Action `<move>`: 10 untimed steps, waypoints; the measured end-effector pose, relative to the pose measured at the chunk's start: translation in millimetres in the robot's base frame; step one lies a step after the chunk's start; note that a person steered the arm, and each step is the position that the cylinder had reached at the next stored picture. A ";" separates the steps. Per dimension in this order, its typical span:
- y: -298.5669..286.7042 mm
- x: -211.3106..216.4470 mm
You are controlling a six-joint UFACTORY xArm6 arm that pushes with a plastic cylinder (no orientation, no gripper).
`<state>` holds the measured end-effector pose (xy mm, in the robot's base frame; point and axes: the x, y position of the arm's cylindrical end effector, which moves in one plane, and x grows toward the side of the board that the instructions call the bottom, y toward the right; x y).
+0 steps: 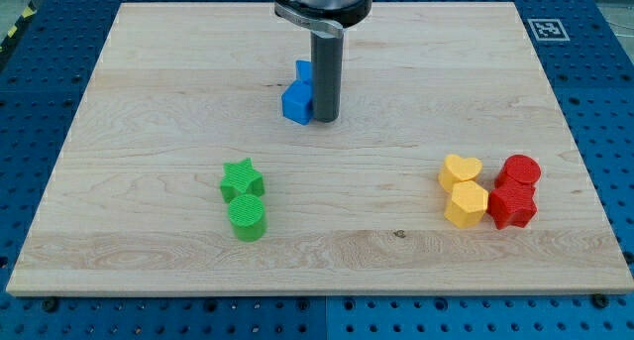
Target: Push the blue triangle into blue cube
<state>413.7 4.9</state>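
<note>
Two blue blocks sit together near the view's top centre of the wooden board [149, 102]. The blue cube [296, 104] is the nearer one, and the blue triangle [304, 72] shows just behind it, partly hidden by the rod. The two blue blocks touch. My tip [326, 116] rests on the board right against the right side of the blue cube.
A green star [242, 178] and a green cylinder [247, 217] sit together at the lower left of centre. At the right, a yellow heart [461, 170], a yellow hexagon [466, 204], a red cylinder [520, 170] and a red star [511, 205] form a cluster.
</note>
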 end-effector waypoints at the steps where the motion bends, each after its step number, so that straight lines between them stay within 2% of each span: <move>1: 3.7 -3.6; 2: 35.5 -22.9; 3: 14.9 -53.6; 4: -14.2 -59.9; 6: -14.2 -69.9; 7: -21.1 -117.6; 9: -26.7 -81.0; 10: -29.6 -80.9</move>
<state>332.8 -24.7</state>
